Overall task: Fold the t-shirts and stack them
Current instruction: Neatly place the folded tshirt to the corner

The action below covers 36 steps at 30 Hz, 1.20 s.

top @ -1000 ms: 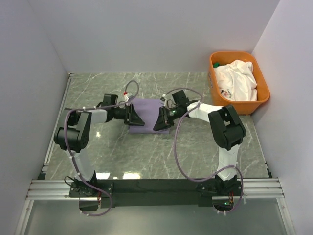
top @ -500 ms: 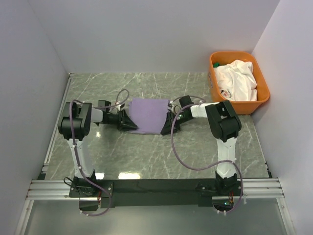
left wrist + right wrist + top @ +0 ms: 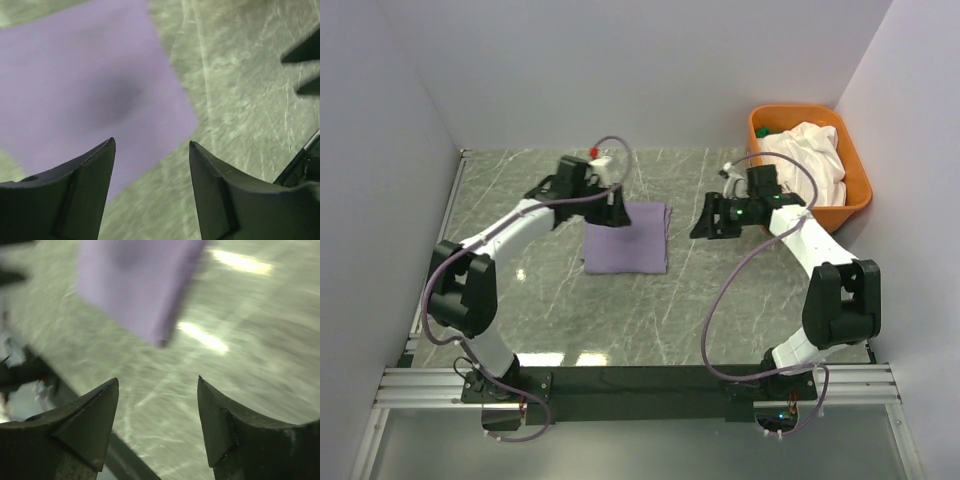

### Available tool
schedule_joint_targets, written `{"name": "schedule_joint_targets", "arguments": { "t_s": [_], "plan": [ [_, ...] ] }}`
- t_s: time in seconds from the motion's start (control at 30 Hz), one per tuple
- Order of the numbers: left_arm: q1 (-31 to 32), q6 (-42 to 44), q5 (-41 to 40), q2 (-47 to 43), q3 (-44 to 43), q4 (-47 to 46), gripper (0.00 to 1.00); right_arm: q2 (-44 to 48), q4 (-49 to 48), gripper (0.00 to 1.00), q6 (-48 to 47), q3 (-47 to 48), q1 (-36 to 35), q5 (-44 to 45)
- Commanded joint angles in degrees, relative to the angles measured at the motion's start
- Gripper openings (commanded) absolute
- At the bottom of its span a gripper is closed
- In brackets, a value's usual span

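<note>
From above, the lavender t-shirt [image 3: 627, 237] lies folded into a flat rectangle on the marbled worktop [image 3: 570, 310]. The left end effector [image 3: 610, 207] hangs over its far left corner and the right end effector [image 3: 703, 222] is off to its right, apart from the cloth. The white t-shirt [image 3: 805, 165] sits crumpled in the orange tub [image 3: 858, 195], partly hidden by the right arm.

The left wrist view shows its fingers spread wide, holding nothing, above a corner of the lavender cloth. Two dark points [image 3: 305, 55] are cut off at the right edge.

The right wrist view is blurred. Its fingers stand wide apart and empty over bare worktop, with the lavender shirt beyond them.
</note>
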<state>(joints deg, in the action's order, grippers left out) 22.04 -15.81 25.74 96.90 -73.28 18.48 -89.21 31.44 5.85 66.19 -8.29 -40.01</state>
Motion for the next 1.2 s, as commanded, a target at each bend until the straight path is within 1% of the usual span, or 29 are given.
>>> {"name": "schedule_joint_targets", "arguments": {
  "t_s": [0.0, 0.03, 0.07, 0.1, 0.17, 0.2, 0.27, 0.33, 0.43, 0.53, 0.6, 0.63, 0.7, 0.73, 0.8, 0.83, 0.9, 0.93, 1.0, 1.03, 1.1, 1.13, 1.17],
  "plan": [
    [6.4, -4.7, -17.9, 2.8, -3.7, 4.9, 0.67, 2.5, 4.5, 0.72, -2.9, -1.1, 3.5, 6.7],
    [7.7, -6.4, -20.4, 4.2, -4.6, 5.2, 0.69, 3.8, 4.7, 0.72, -2.9, -1.5, 3.8, 7.0],
    [10.0, -8.2, -21.9, 7.2, -5.7, 6.4, 0.72, 4.4, 4.6, 0.81, -3.2, -1.8, 4.2, 7.8],
    [11.1, -9.0, -24.8, 8.9, -8.6, 7.3, 0.73, 5.0, 4.8, 0.81, -3.3, -2.0, 4.1, 8.2],
    [13.7, -10.4, -25.6, 13.7, -10.8, 8.4, 0.73, 6.7, 4.9, 0.82, -3.6, -2.8, 4.2, 9.3],
    [14.3, -11.1, -28.7, 15.2, -12.6, 9.6, 0.73, 7.2, 5.0, 0.82, -3.7, -3.3, 4.3, 9.6],
    [15.0, -12.6, -29.7, 18.9, -13.4, 10.1, 0.73, 8.1, 5.4, 0.82, -4.3, -3.8, 4.5, 10.0],
    [15.4, -12.8, -30.9, 20.6, -13.2, 9.5, 0.72, 8.8, 5.2, 0.82, -4.4, -4.7, 4.6, 10.7],
    [15.0, -12.6, -33.0, 24.6, -14.3, 11.9, 0.72, 8.6, 5.6, 0.82, -4.7, -4.8, 5.0, 11.0],
    [11.5, -11.2, -34.9, 26.4, -13.7, 12.7, 0.71, 7.9, 5.8, 0.82, -4.9, -4.1, 5.3, 11.1],
    [7.5, -10.3, -36.2, 26.7, -13.4, 13.4, 0.71, 7.1, 5.8, 0.82, -4.9, -3.4, 5.4, 10.9],
    [4.5, -9.2, -36.6, 26.9, -13.3, 14.1, 0.70, 6.8, 6.0, 0.82, -4.9, -3.3, 5.4, 10.9],
    [1.4, -7.7, -37.4, 27.4, -13.3, 14.7, 0.70, 5.7, 6.0, 0.82, -4.9, -2.7, 5.6, 10.9],
    [-1.6, -4.8, -37.1, 27.6, -13.3, 14.7, 0.70, 5.5, 6.1, 0.82, -5.0, -2.4, 5.5, 10.8],
    [-4.7, -2.9, -38.0, 28.1, -14.1, 15.3, 0.70, 4.6, 6.0, 0.82, -5.1, -1.9, 5.5, 11.0],
    [-7.9, -1.1, -37.5, 28.4, -14.3, 15.4, 0.70, 4.3, 6.0, 0.82, -5.2, -1.8, 5.6, 11.3],
    [-10.6, 1.2, -37.6, 29.3, -16.5, 15.8, 0.70, 3.7, 6.0, 0.82, -5.2, -1.4, 5.5, 11.3],
    [-13.0, 5.0, -36.6, 30.3, -17.5, 15.7, 0.69, 3.4, 6.1, 0.82, -5.3, -1.3, 5.6, 11.4],
    [-14.8, 8.7, -36.7, 31.8, -21.2, 16.1, 0.70, 3.1, 6.1, 0.82, -5.3, -1.2, 5.7, 11.6],
    [-16.8, 12.3, -36.1, 33.3, -22.4, 16.2, 0.70, 3.0, 6.2, 0.82, -5.3, -1.0, 5.6, 11.8],
    [-18.9, 15.2, -33.7, 35.4, -26.7, 17.7, 0.70, 2.7, 6.5, 0.82, -5.3, -0.8, 5.6, 12.3],
    [-20.7, 19.5, -32.3, 37.7, -28.5, 18.8, 0.70, 2.6, 6.6, 0.82, -5.3, -0.7, 5.7, 12.6],
    [-21.4, 21.2, -30.9, 39.0, -32.2, 19.7, 0.70, 2.5, 6.6, 0.82, -5.3, -0.5, 5.7, 12.8]
  ]
}}
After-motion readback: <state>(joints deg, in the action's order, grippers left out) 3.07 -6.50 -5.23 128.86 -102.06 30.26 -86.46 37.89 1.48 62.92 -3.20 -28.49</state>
